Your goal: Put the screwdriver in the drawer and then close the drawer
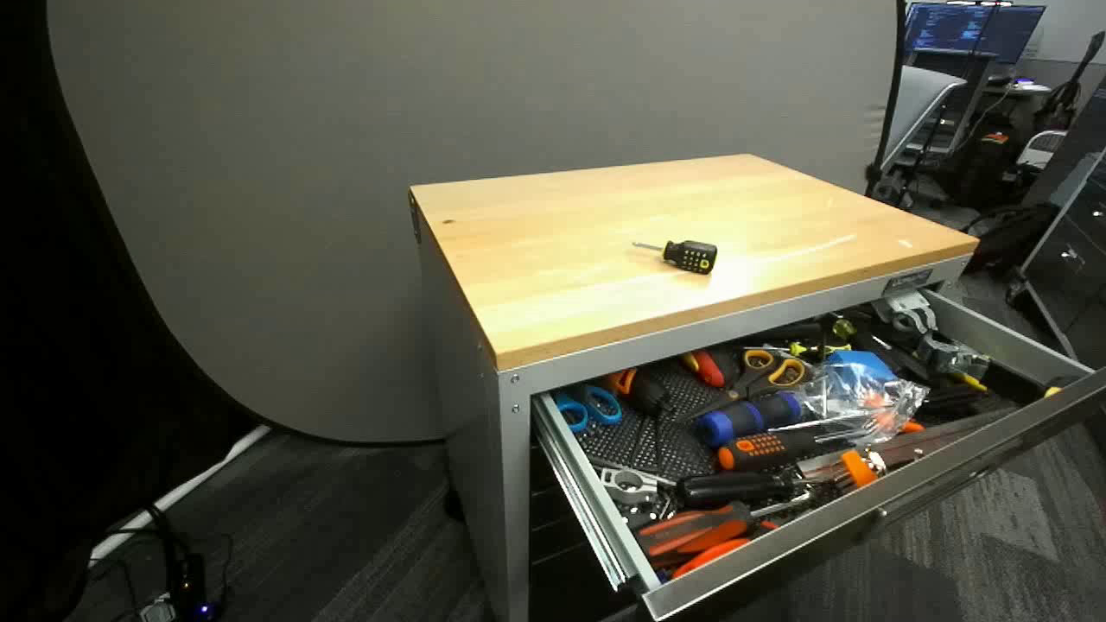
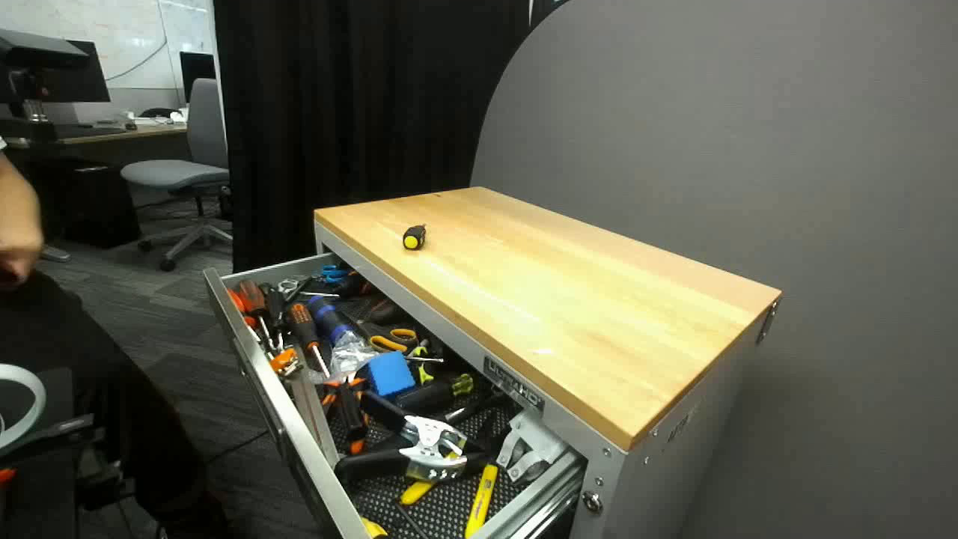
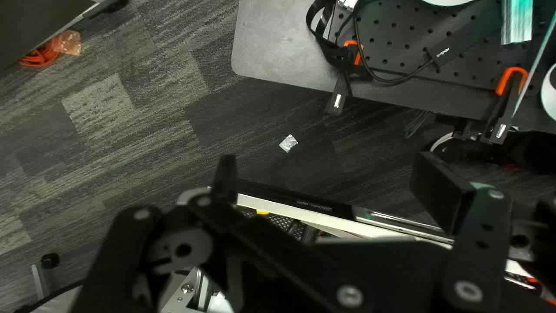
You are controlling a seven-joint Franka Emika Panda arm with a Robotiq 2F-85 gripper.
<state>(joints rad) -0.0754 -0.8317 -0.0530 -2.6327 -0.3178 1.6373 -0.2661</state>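
Note:
The screwdriver, with a stubby black handle, yellow marks and a short thin shaft, lies on the wooden cabinet top. It also shows in an exterior view with its yellow handle end toward the camera. It is not in the wrist view. The grey top drawer is pulled out and full of tools; its front also shows in an exterior view. My gripper shows only in the wrist view, fingers wide apart with nothing between them. Part of the drawer's rim shows beyond and below the fingers.
The wooden top has the screwdriver on it. The drawer holds scissors, a blue block, a clamp and several orange-handled tools. A grey backdrop stands behind the cabinet. A dark perforated table stands across the floor.

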